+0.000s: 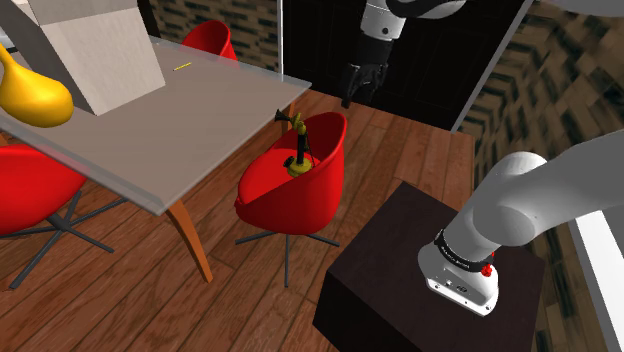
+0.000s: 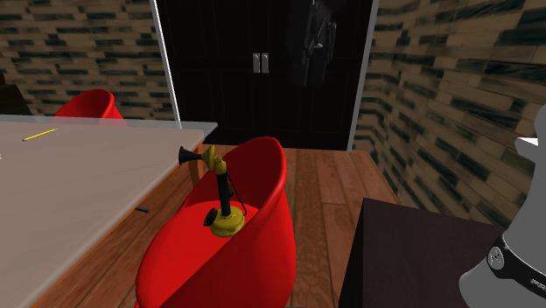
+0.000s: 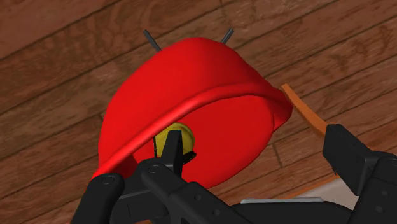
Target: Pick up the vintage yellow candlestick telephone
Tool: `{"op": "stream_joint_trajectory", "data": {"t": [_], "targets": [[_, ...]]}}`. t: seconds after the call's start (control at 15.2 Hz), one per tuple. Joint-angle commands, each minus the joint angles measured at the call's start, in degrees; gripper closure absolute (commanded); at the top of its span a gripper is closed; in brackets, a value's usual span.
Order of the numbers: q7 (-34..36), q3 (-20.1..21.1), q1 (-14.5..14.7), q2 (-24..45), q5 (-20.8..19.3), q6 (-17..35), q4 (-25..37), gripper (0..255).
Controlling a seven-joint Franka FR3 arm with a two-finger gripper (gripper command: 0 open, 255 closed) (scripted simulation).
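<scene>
Grey table (image 1: 200,110), red chair (image 1: 300,200) beside it; yellow phone (image 1: 299,150) stands upright on the seat. Claw (image 1: 357,95) hangs well above, fingers apart. Imo: drop straight, centre on stem, avoid chair back, then clamp.

Telephone (image 2: 226,212) yellow base, black stem; chair (image 2: 255,229) red; table (image 2: 70,184) grey; floor (image 1: 120,290) brown planks; wall (image 2: 437,105) brick-patterned.

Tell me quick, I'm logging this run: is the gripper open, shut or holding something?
Gripper: open, holding nothing, well above the yellow telephone on the red chair.
</scene>
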Motion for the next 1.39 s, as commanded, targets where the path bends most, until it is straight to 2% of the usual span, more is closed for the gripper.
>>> {"op": "stream_joint_trajectory", "data": {"t": [0.0,0.66,1.32], "targets": [[1.5,0.4,-0.2,4.3,0.3,3.3,0.8,0],[6.5,-0.3,-1.9,25.6,0.9,14.3,9.9,0],[11.0,-2.0,-3.7,47.2,2.4,19.2,25.1,0]]}}
